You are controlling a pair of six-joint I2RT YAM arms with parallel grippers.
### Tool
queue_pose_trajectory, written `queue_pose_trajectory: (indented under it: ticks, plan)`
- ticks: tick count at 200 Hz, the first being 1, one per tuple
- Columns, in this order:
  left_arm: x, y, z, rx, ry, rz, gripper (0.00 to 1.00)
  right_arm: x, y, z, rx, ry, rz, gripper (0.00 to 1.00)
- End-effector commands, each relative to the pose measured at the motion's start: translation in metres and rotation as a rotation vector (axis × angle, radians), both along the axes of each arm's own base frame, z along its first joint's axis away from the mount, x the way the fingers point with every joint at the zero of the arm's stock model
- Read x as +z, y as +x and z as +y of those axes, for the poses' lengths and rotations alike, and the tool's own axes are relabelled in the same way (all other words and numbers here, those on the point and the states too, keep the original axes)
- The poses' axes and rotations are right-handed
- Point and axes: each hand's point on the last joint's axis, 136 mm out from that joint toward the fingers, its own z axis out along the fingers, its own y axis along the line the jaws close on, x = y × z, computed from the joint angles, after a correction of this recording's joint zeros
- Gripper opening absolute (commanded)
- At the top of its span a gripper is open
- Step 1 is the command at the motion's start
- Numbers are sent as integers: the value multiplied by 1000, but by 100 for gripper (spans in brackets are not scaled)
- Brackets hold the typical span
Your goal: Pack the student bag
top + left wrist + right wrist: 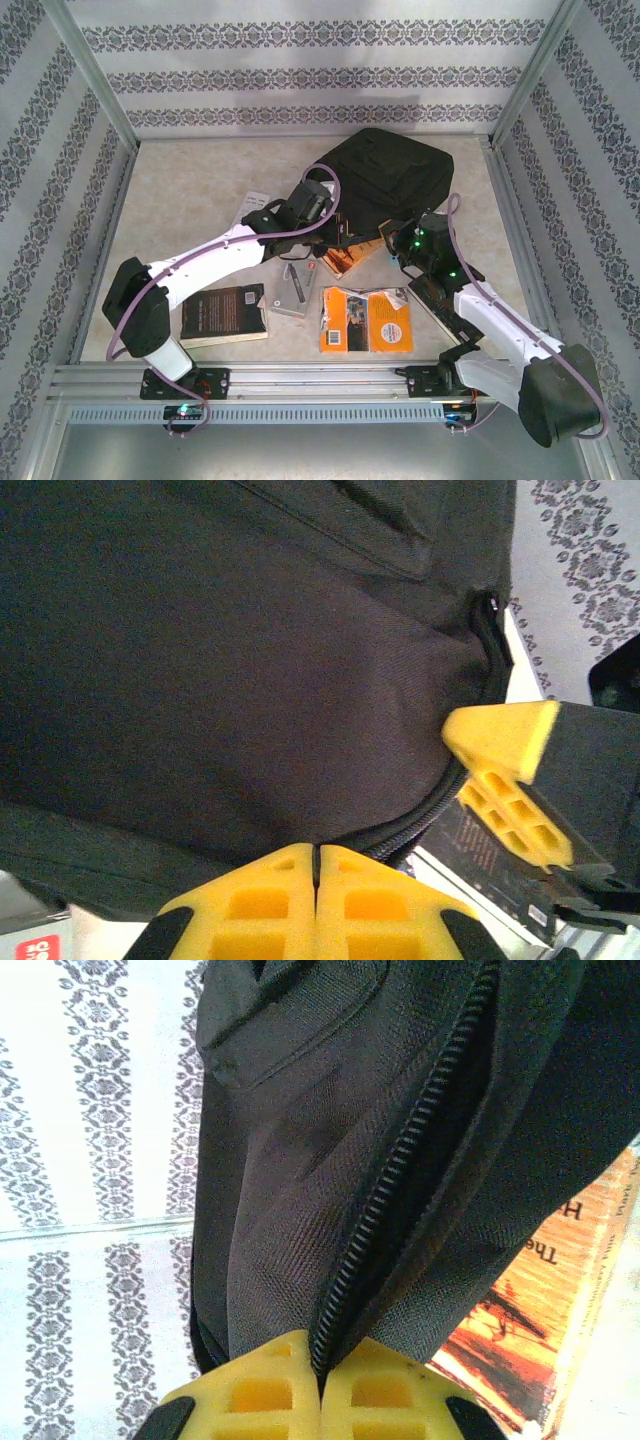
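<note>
The student bag (390,170) lies at the far end of the surface (190,180), right of the middle. It is big, black and soft.

My left fingers (316,858) are closed almost all the way. Their tips sit right at the bag's zip edge, with cloth pinched between them.

My right fingers (320,1352) are closed too. The zip (400,1160) runs straight down into the crack between them, so they are pinching the bag at its zip edge. (From my left wrist I can see one yellow right finger touching that same zip, near my left tips.)

A brown-orange book (545,1330) lies partly under the bag, close to my right fingers.

Nearer to my arm bases, a black book (222,313) lies flat on the left and an orange book (367,320) lies flat to its right. A small grey thing (292,292) lies between those two, a little farther back. A white paper thing (255,207) lies by my left arm, and the arm hides part of it.
</note>
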Motion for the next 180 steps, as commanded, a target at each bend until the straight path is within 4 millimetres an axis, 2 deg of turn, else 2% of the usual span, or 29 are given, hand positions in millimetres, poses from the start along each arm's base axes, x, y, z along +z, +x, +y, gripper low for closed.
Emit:
queue_pose_trajectory:
  ticks: [1, 97, 147, 180]
  plan:
    - [10, 11, 35, 66, 57, -54, 0, -8, 6, -24, -22, -144, 8, 0]
    - [-22, 46, 91, 180, 97, 20, 0, 0, 17, -10, 249, -298, -36, 0]
    - [-20, 51, 85, 139, 91, 26, 0, 3, 13, 2, 380, -368, -94, 0]
    - [-21, 57, 81, 104, 130, 24, 0, 0, 7, 1, 413, -512, -112, 0]
